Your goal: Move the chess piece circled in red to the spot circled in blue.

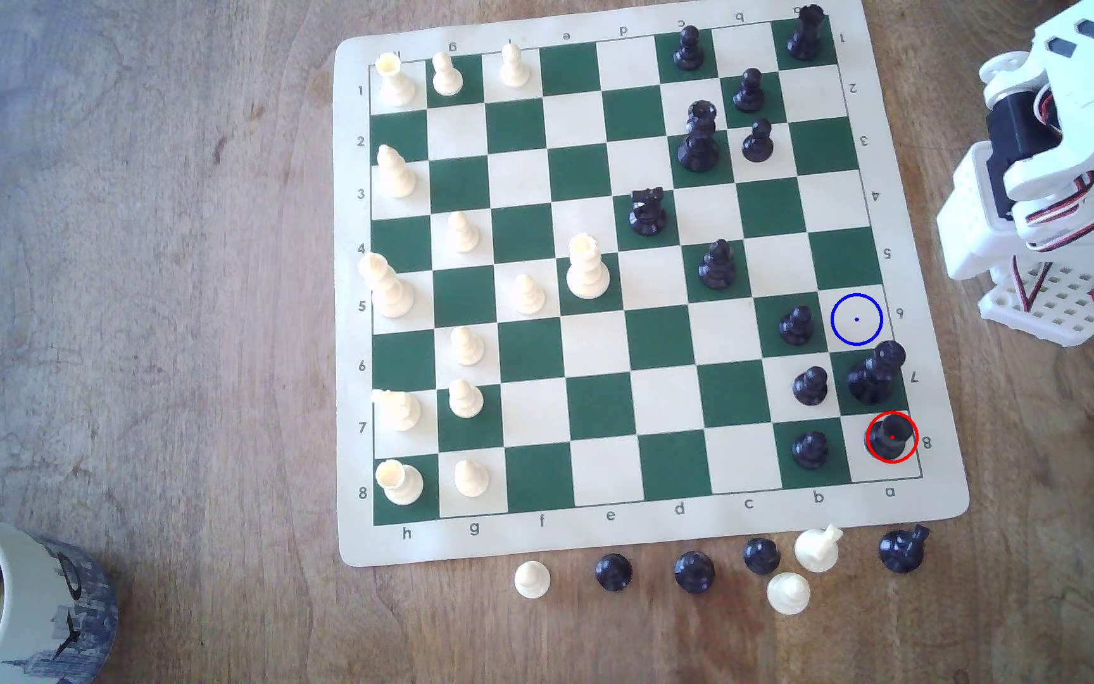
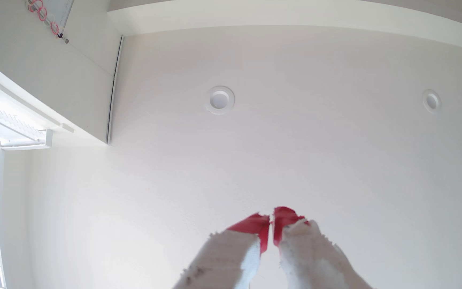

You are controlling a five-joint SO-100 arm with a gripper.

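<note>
While the white, folded robot arm (image 1: 1051, 164) sits off the green-and-cream vinyl chessboard (image 1: 630, 289) at the exterior view's right, its claw (image 2: 271, 222) points up at a white ceiling, the red-taped tips drawn together with just a sliver between them and nothing held. The stout black rook-like chess piece circled in red (image 1: 890, 437) stands upright on the cream corner square, long axis vertical, flat cylindrical top facing up. The cream square ringed in blue (image 1: 856, 319) lies two squares along the same edge file, and a taller black piece with a knobbed top (image 1: 876, 375) stands on the green square between them. Reaching for the rook looks to be the step in hand. A good approach would likely open the claw wide, descend straight down over the rook, then lift it high enough to clear the taller neighbour. A black pawn (image 1: 810, 450) beside the rook leaves little room, all on a worn wooden desk (image 1: 136, 296).
</note>
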